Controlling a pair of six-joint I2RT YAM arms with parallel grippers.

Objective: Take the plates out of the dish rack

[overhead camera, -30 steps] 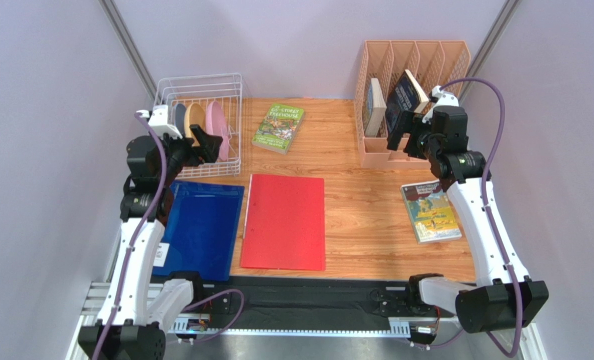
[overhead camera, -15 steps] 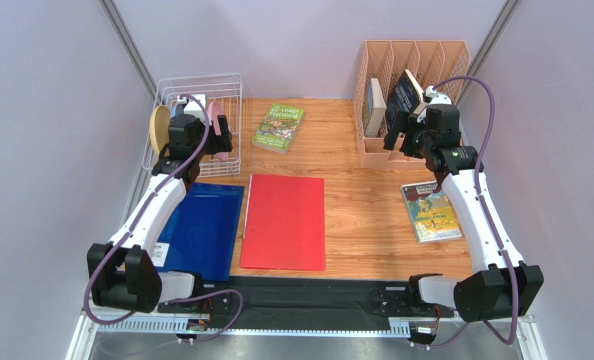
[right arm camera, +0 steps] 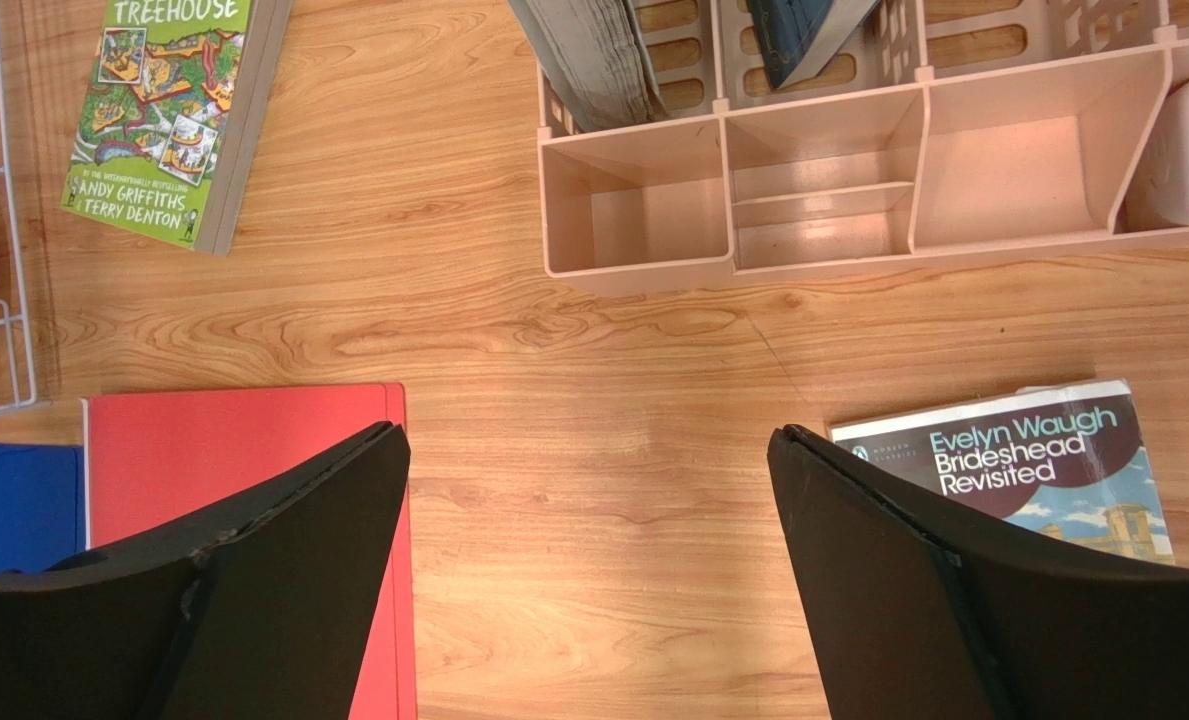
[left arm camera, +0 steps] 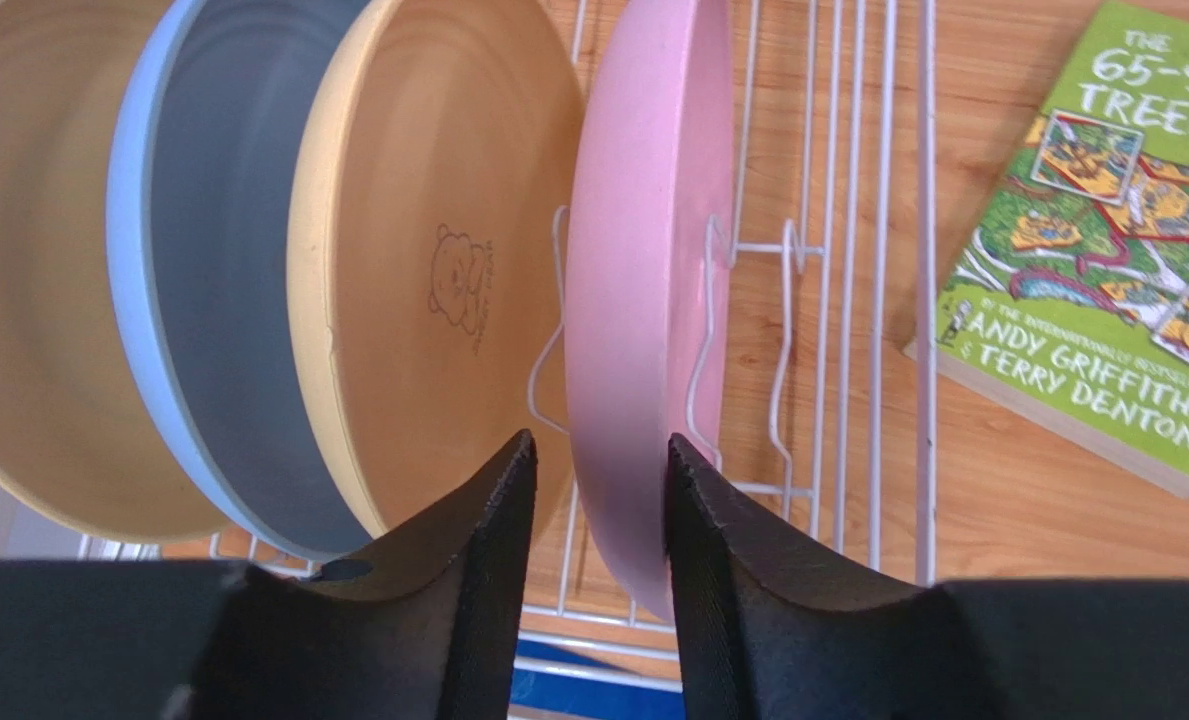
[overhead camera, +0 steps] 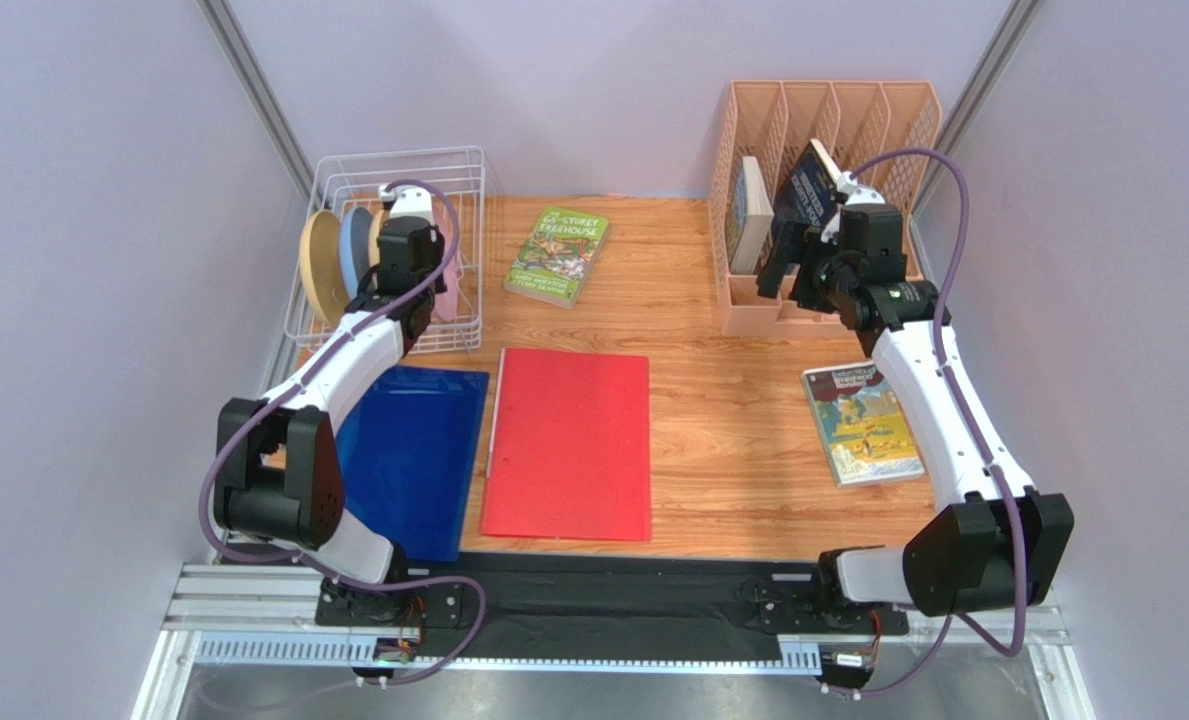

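The white wire dish rack (overhead camera: pixel 470 168) (left arm camera: pixel 856 225) stands at the back left with several plates upright in it. From left to right in the left wrist view they are a cream plate (left arm camera: pixel 29 270), a blue plate (left arm camera: pixel 210 270), a cream plate with a bear mark (left arm camera: pixel 435 270) and a pink plate (left arm camera: pixel 653 270) (overhead camera: pixel 446 252). My left gripper (left arm camera: pixel 597 443) (overhead camera: pixel 405 252) straddles the pink plate's near rim. Its right finger touches the plate, while a gap shows at the left finger. My right gripper (right arm camera: pixel 587 432) (overhead camera: pixel 788 273) hangs open and empty over bare wood.
A green book (overhead camera: pixel 557 255) lies right of the rack. A peach organiser (overhead camera: pixel 818 195) holding books stands at the back right, with another book (overhead camera: pixel 860 423) in front of it. A red folder (overhead camera: pixel 570 443) and a blue folder (overhead camera: pixel 405 458) lie near the front.
My left arm has reached forward over the rack and its jaws have narrowed around the pink plate's rim. The right arm has shifted slightly toward the organiser.
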